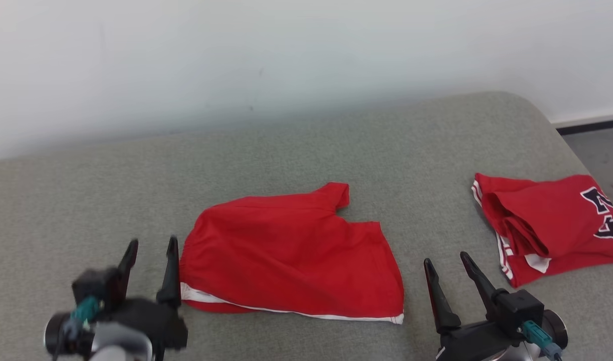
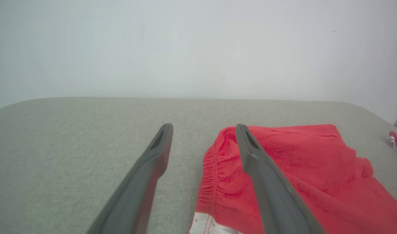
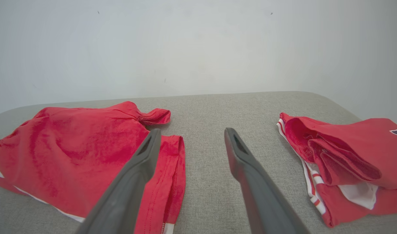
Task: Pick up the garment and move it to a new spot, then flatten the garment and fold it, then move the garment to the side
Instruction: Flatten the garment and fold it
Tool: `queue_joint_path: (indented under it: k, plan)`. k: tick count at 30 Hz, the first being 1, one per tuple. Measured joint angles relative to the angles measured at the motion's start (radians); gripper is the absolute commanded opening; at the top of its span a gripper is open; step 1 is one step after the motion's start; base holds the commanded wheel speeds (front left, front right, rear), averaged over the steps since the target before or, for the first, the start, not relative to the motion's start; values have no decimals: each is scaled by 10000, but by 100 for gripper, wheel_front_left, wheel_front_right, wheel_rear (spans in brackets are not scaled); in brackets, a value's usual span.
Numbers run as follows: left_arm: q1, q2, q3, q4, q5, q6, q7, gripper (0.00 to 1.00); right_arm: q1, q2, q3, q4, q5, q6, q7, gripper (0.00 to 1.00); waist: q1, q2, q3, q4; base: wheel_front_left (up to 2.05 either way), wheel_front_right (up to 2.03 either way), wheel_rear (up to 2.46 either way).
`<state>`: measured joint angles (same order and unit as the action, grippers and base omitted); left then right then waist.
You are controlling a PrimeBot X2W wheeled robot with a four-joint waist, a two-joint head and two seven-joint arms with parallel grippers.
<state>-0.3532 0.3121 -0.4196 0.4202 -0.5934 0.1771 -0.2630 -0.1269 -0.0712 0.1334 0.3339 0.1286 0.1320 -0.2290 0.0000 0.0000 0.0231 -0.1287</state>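
The garment (image 1: pixel 291 250) lies central on the pad (image 1: pixel 286 150), with what seems a jersey (image 1: pixel 552 220) well to its right.

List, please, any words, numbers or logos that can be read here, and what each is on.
Dark, white-edged characters on the folded red garment: cut off at the picture's edge, not readable.
On the red shorts: no text.

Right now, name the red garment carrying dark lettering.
The bundled red jersey at the right; the flat red shorts in the middle show only white trim.

Left claw (image 1: pixel 153 241), right claw (image 1: pixel 445 257), tapered black fingers (image 1: pixel 171 276), teal connectors (image 1: pixel 534 332)
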Motion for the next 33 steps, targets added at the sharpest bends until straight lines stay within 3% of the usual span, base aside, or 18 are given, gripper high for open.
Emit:
queue_joint_path:
  k: [7,15,33]
  plan:
    - [2367,-487,1432,-2057,1595,6,2,100,360,0,-113,4,-12,0,15,100,-1,0,-479,307,0,0,0]
    - [4109,-1271,2416,-3055,2853,-282,0,100,861,-96,-167,15,33,0,13,100,-1,0,-941,481,0,0,0]
    - [5081,-2092,3580,-3196,3816,-1262,-2,100,1511,54,-161,-61,63,0,136,100,-1,0,-1300,656,0,0,0]
